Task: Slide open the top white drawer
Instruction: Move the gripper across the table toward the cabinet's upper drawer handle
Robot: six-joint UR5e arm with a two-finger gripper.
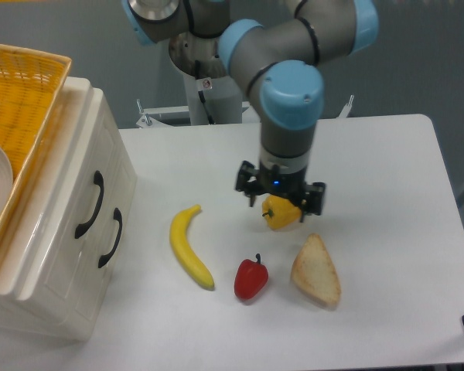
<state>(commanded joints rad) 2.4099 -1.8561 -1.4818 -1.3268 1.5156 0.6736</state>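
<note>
The cream-white cabinet [58, 255] stands at the table's left edge with both drawers closed. The top white drawer [73, 166] is the upper one, and its curved black handle [92, 203] faces the table. The lower drawer's handle [111, 237] sits just below it. My gripper [281, 199] hangs open over the middle of the table, well to the right of the cabinet. Its fingers point down and are spread apart with nothing held. It covers the top of a yellow pepper [282, 215].
A yellow wicker basket [27, 100] holding a white dish rests on top of the cabinet. Between the cabinet and my gripper lies a banana [189, 247]. A red pepper [250, 279] and a slice of bread [317, 270] lie nearer the front. The arm's base [213, 73] stands at the back.
</note>
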